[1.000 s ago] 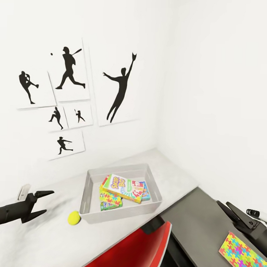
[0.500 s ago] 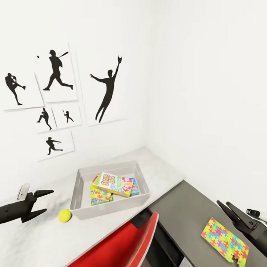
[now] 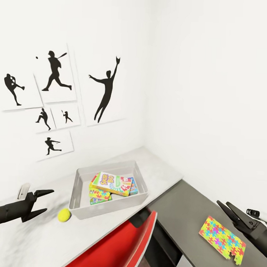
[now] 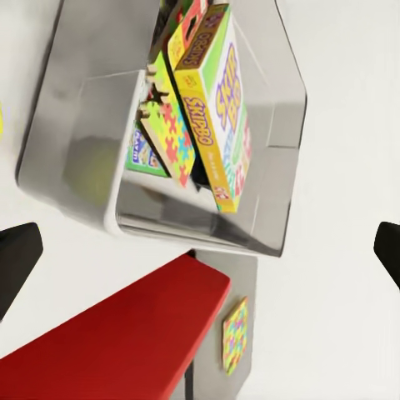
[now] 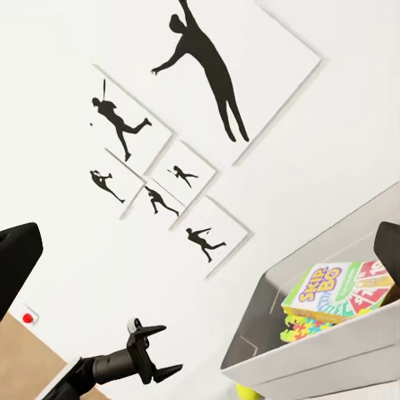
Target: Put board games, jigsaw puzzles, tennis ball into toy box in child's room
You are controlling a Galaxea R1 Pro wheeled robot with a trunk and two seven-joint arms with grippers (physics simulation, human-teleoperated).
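The light-grey toy box (image 3: 76, 187) stands on the pale table (image 3: 25, 241) near the wall corner. Inside it lie the Skip-Bo board game (image 3: 110, 182), a blue board game (image 3: 135, 186) under it and a mosaic jigsaw puzzle (image 3: 97, 194). The tennis ball (image 3: 64, 214) rests on the table just outside the box's near left corner. My left gripper (image 3: 48, 201) hovers open left of the ball. A second jigsaw puzzle (image 3: 222, 238) lies on the dark cabinet, just below my open right gripper (image 3: 222, 203). The left wrist view looks down on the toy box (image 4: 83, 142) and Skip-Bo (image 4: 221, 100).
A red chair (image 3: 118, 244) stands tucked against the table's front edge, below the box. The lower dark-grey cabinet (image 3: 184, 208) adjoins the table on the right. Baseball silhouette pictures (image 3: 54, 73) hang on the white wall behind. The small black object (image 3: 254, 211) at the far right is my right wrist camera.
The whole picture has slid to the left, so the camera has turned right. Both grippers keep their places in the view and stay open. Nothing was picked up or released.
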